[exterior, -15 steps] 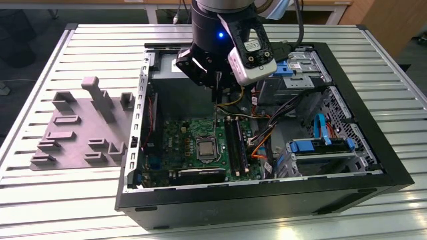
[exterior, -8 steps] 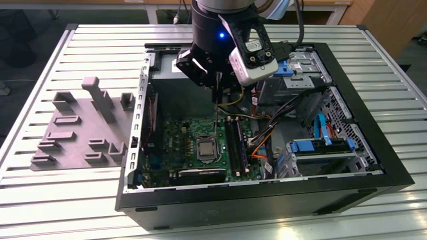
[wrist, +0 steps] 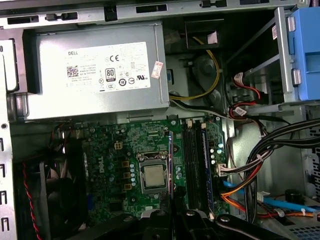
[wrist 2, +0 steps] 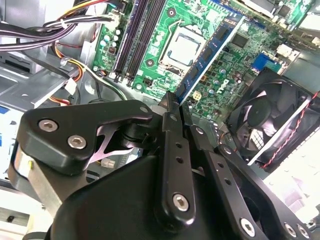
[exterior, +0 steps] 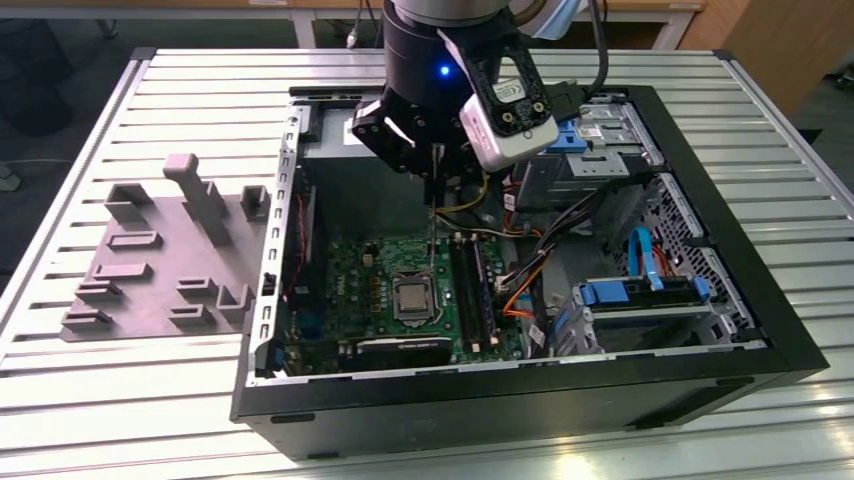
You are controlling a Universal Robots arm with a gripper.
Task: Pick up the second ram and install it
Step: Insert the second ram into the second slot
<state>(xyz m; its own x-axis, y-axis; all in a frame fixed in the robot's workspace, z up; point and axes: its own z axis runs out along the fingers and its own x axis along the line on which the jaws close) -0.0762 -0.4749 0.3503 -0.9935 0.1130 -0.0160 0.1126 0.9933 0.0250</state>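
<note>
The second ram [wrist 2: 210, 52] hangs edge-down, pinched in the gripper [wrist 2: 174, 100], above the motherboard [wrist: 107, 150] beside the CPU socket [wrist: 152, 176]. I'd keep it vertical, line it over a free memory slot [wrist: 191, 160], and press evenly at both ends.

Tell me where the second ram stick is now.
The second ram is clamped in the pincer, hanging above the green motherboard inside the open case; in the first wrist view it lies between the processor socket and the long black memory slots.
</note>
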